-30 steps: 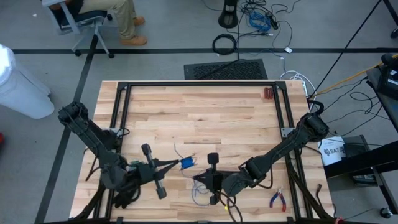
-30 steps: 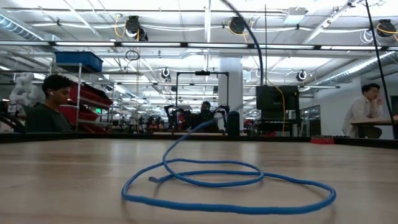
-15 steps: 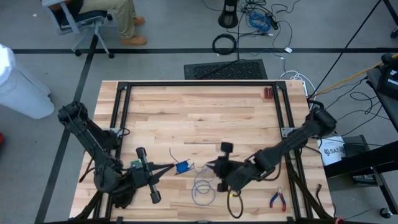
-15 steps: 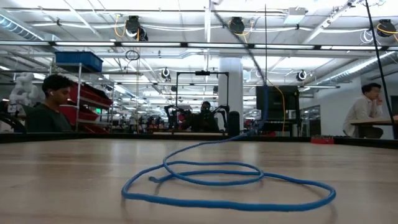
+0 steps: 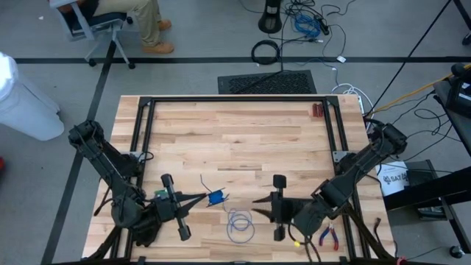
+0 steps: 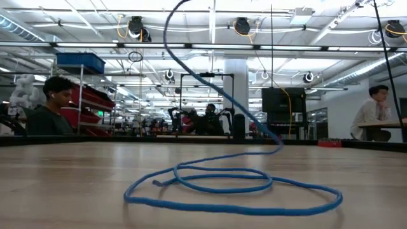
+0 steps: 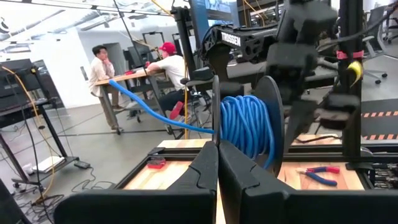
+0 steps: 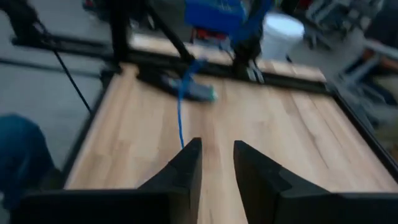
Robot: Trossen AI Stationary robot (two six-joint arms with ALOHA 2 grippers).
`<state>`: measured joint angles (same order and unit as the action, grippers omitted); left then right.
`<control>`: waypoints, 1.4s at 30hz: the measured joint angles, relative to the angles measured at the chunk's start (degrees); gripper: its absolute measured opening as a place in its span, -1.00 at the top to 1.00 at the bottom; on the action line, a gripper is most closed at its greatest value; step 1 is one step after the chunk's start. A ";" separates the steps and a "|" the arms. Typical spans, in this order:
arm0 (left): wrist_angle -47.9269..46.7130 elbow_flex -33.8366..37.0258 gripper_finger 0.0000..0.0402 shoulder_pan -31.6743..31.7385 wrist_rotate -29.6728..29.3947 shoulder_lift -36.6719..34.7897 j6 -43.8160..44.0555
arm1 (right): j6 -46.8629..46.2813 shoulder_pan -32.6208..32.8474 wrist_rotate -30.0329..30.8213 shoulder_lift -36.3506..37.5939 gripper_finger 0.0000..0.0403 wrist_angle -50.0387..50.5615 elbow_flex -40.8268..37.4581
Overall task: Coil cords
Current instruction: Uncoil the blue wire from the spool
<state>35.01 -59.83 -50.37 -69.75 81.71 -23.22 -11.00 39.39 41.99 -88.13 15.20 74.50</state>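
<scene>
Wooden surface (image 5: 243, 140) carries the blue cord (image 5: 239, 223), loose loops near its front edge, bundled end clenched in the left end effector (image 5: 208, 196). Right end effector (image 5: 259, 200) has just released the cord and withdrawn, fingers apart, empty. Coiling remains unfinished.

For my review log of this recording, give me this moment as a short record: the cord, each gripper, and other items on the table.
cord: blue cord, loose loops lying on the wooden table, one end wound into a small bundle
left gripper: shut, holding the wound bundle above the table
right gripper: open, empty, beside the loops
other items: red-handled pliers near the right arm; small red object at the far right corner
</scene>
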 joint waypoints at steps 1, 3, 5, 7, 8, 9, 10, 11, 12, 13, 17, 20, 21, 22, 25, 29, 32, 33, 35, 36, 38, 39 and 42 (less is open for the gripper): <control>0.00 0.00 0.99 0.02 0.01 0.00 0.04 | 0.80 0.06 0.13 -0.10 0.56 -1.76 0.00; 0.00 0.00 0.99 0.02 0.18 0.00 0.17 | 2.08 0.07 0.21 -0.14 0.53 -5.02 0.00; -0.01 0.00 0.99 0.02 0.34 0.00 0.19 | 2.82 0.05 0.31 -0.12 0.50 -7.57 0.00; -0.03 0.00 0.99 0.02 0.47 0.00 0.22 | 3.23 -0.02 0.17 -0.47 0.48 -9.00 0.00; -0.04 0.00 0.99 0.04 0.47 0.00 0.22 | 3.63 -0.12 0.02 -0.81 0.47 -9.58 0.00; -0.02 0.00 0.99 0.05 0.47 0.00 0.22 | 4.42 -0.21 -0.07 -1.31 0.46 -10.07 0.00; -0.05 0.00 0.99 0.18 0.49 0.00 0.22 | 5.13 -0.30 0.01 -1.94 0.45 -11.06 0.00; -0.09 0.00 0.99 0.24 0.51 0.00 0.24 | 6.14 -0.42 0.37 -2.62 0.44 -11.90 0.00; -0.13 0.00 0.99 0.26 0.51 0.00 0.28 | 7.26 -0.57 1.37 -3.46 0.43 -13.34 0.00; -0.11 0.00 0.99 0.26 0.54 0.00 0.28 | 8.60 -0.84 1.69 -4.36 0.43 -15.47 0.00; -0.12 0.00 0.99 0.26 1.03 0.00 0.31 | 13.19 -2.21 1.56 -7.95 0.40 -23.90 0.00; -0.13 0.00 0.99 0.26 2.62 0.00 0.31 | 14.83 -3.55 1.56 -9.92 0.38 -27.14 0.00; -0.19 0.00 0.99 0.26 3.27 0.00 0.32 | 14.93 -3.92 1.53 -10.35 0.37 -27.56 0.00; -0.38 0.00 0.99 0.26 3.97 0.00 0.33 | 14.93 -4.26 1.55 -10.59 0.37 -27.60 0.00; -1.29 0.00 0.99 0.26 4.71 0.00 0.31 | 14.58 -4.99 1.59 -10.94 0.37 -27.89 0.00; -1.36 0.00 0.99 0.26 4.78 0.00 -0.04 | 13.79 -5.28 1.25 -10.94 0.37 -27.98 0.00; -1.36 0.00 0.99 0.26 4.82 0.00 -0.07 | 14.03 -5.28 1.06 -10.94 0.37 -28.81 0.00; -1.36 0.00 0.99 0.26 4.82 0.00 -0.07 | 14.22 -5.28 0.89 -10.94 0.38 -28.90 0.00; -1.36 0.00 0.99 0.26 4.84 0.00 -0.05 | 14.56 -5.30 -0.20 -10.94 0.38 -29.04 0.00; -1.36 0.00 0.99 0.26 4.84 0.00 -0.07 | 14.60 -5.30 -0.24 -10.96 0.38 -29.11 0.00; -1.33 0.00 0.99 0.26 4.84 0.00 -0.07 | 14.83 -5.28 -0.27 -10.96 0.38 -29.24 0.00; -1.33 0.00 0.99 0.26 4.84 0.00 -0.07 | 15.03 -5.28 -0.26 -10.96 0.38 -29.23 0.00; -1.43 0.00 0.99 0.26 4.84 0.00 -0.07 | 15.41 -5.25 0.10 -10.88 0.38 -28.11 0.00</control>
<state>33.58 -59.83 -50.11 -64.90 81.71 -23.29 4.40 34.14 42.09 -99.01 -12.91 74.50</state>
